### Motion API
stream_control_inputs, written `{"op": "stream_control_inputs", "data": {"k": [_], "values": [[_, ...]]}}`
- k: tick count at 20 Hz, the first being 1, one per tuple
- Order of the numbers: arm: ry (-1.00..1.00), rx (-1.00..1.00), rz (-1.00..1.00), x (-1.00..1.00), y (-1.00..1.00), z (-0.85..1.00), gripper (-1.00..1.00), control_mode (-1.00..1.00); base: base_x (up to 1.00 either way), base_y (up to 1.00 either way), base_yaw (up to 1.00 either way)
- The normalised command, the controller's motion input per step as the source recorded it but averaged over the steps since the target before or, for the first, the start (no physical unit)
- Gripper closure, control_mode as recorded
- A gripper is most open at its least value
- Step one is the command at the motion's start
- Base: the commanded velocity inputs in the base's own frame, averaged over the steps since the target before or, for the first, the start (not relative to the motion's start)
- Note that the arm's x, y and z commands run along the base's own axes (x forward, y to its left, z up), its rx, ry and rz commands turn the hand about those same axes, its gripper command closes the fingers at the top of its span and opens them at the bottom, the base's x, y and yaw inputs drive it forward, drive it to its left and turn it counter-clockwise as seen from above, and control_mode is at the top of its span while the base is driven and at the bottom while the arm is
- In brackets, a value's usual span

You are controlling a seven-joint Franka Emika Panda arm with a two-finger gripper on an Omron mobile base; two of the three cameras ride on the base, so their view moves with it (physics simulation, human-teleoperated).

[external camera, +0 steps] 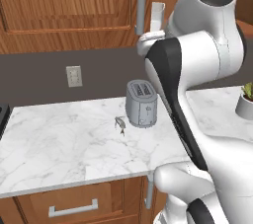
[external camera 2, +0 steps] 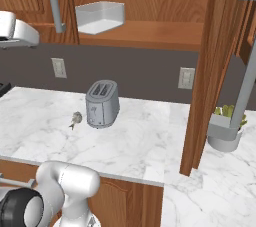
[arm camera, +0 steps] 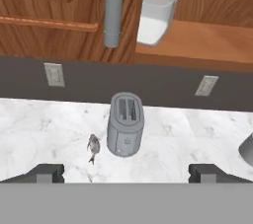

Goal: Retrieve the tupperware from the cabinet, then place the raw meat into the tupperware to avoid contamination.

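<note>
Sitting on the open cabinet (external camera 2: 150, 31) shelf, the tub (external camera 2: 100, 17) is at the shelf's front left corner, just behind the grey bar handle (arm camera: 114, 8) of the neighbouring shut door, so I judge a reach has to come in beside that handle. The meat (arm camera: 92, 146) lies on the marble counter (external camera: 59, 144) just left of the toaster (arm camera: 125, 124), near it but apart, well below the tub. I read this as the fetch step not yet done: the tub is untouched on its shelf and the meat waits below.

My gripper (arm camera: 126, 173) has its 2 fingertips spread as wide as they go, with nothing between them, aimed over the toaster toward the wall.

The right base view gives me the swung-out door (external camera 2: 205, 71) edge-on and the whole shelf, plus a potted plant (external camera 2: 226, 131) beyond it. From the left base view my own arm covers most of that; I catch just a sliver of the tub past the handle, but I get the drawer (external camera: 74, 205) under the counter. The hand view roughly lines up handle and toaster in 1 column, with the tub to the right.
</note>
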Motion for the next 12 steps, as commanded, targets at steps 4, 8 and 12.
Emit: {"op": "stream_control_inputs", "data": {"k": [4,8,12], "values": [[-0.10,0.09,-0.02,0.02,-0.10,0.10,-1.00,-1.00,0.00,0.00,0.00],[-0.03,0.05,0.00,0.37,-0.11,0.30,-1.00,-1.00,0.00,0.00,0.00],[-0.01,0.00,0.02,0.36,-0.01,0.43,-1.00,-1.00,0.00,0.00,0.00]]}}
